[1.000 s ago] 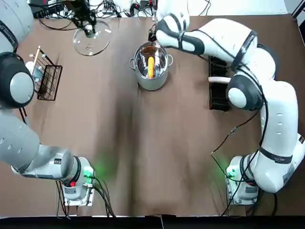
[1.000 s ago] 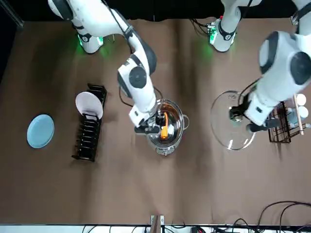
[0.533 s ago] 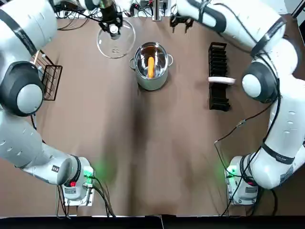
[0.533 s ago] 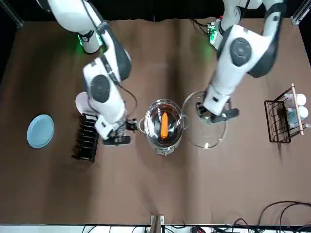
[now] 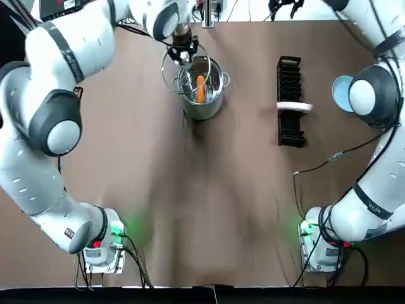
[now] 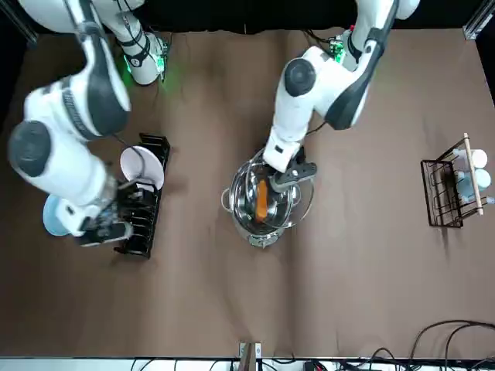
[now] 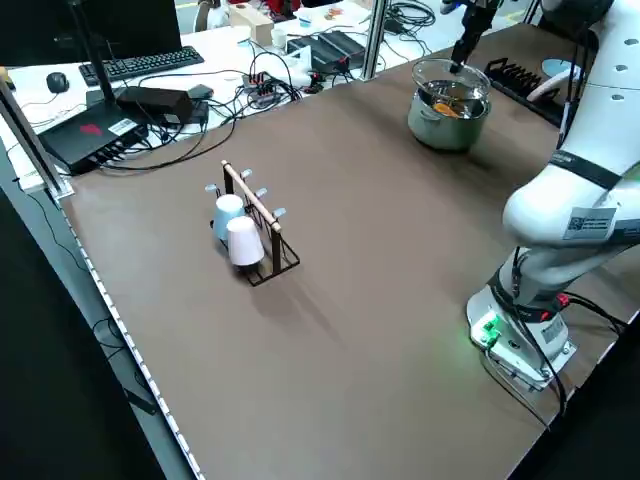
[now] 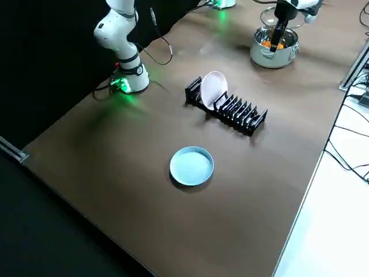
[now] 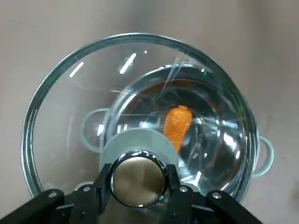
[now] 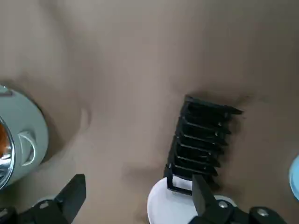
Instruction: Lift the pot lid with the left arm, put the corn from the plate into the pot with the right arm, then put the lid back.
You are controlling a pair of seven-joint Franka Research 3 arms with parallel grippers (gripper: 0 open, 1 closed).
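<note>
The left gripper (image 9: 139,183) clamps the steel knob (image 9: 138,175) of the glass lid (image 9: 60,121), likely the safest hold on brittle, slick glass; the right gripper (image 10: 138,196) hangs open.

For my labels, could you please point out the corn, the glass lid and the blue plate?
corn (image 9: 177,127), left wrist view, mid-cob.
glass lid (image 9: 138,179), left wrist view, its metal knob.
blue plate (image 8: 191,166), right side view, bare centre.

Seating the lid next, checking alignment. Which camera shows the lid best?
Left wrist view: nearly all the glass lid shows, its knob in the left tool, rim offset from the pot. Top and front views hide part under the arm; side views show it far off. The right tool hangs open by the rack.
</note>
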